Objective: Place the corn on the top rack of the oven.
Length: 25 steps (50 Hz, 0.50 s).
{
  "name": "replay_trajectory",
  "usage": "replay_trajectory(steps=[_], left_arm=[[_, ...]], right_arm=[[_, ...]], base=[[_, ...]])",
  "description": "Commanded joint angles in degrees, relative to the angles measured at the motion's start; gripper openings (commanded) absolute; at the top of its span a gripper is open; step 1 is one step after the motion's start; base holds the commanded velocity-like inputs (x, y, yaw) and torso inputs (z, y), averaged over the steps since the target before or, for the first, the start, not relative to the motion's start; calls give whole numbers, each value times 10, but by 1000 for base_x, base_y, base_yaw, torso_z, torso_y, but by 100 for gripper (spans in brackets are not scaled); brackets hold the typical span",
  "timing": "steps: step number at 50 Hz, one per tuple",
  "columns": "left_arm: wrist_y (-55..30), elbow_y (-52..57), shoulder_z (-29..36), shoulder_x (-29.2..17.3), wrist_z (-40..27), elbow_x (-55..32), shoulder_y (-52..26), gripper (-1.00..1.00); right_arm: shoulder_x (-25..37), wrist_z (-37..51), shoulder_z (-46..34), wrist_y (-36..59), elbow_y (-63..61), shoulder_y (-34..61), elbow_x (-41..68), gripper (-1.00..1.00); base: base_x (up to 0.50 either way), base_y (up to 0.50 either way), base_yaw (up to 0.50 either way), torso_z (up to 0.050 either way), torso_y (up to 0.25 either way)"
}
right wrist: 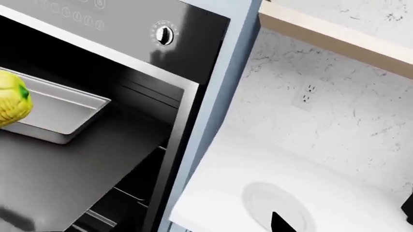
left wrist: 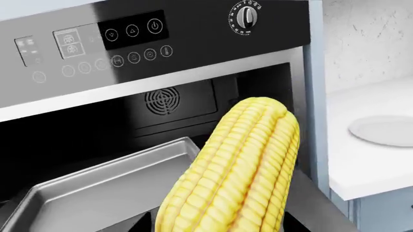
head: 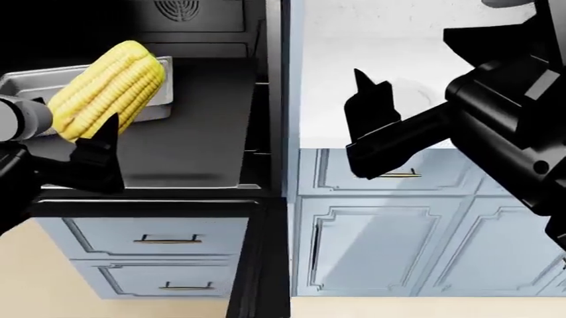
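Left gripper [head: 89, 142] grasping the corn [head: 108, 87] above the pulled-out rack [head: 203, 119]; lower it onto bare rack beside the pan [head: 26, 83]; right gripper [head: 372, 126] idle, open and empty.

A stubby bright-yellow corn cob [head: 106, 86] is shown tilted at upper left, above the wide flat dark rack [head: 199, 126] pulled from the black built-in oven [left wrist: 193, 43].

Baking pan [left wrist: 96, 186]: shiny silver, rectangular, lying level.
Plate [left wrist: 382, 129]: round, white, flat on the counter.
Counter [right wrist: 219, 193]: white, beside the blue-grey cabinet side.
Drawers [head: 150, 242]: pale blue, brass handles.
Wall outlet [right wrist: 306, 94]: white, on the speckled backsplash.
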Motion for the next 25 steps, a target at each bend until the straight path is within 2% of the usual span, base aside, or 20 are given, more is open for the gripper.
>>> replay_trajectory(steps=[1, 25], left_arm=[[4, 1, -2, -2, -6, 0, -8, -100], [3, 3, 15, 1, -5, 14, -12, -100]], right_arm=[[4, -9, -2, -8, -5, -7, -6, 100], [11, -23, -8, -17, -13, -17, -21, 100]], base=[[-1, 500, 0, 0, 0], [-1, 500, 0, 0, 1]])
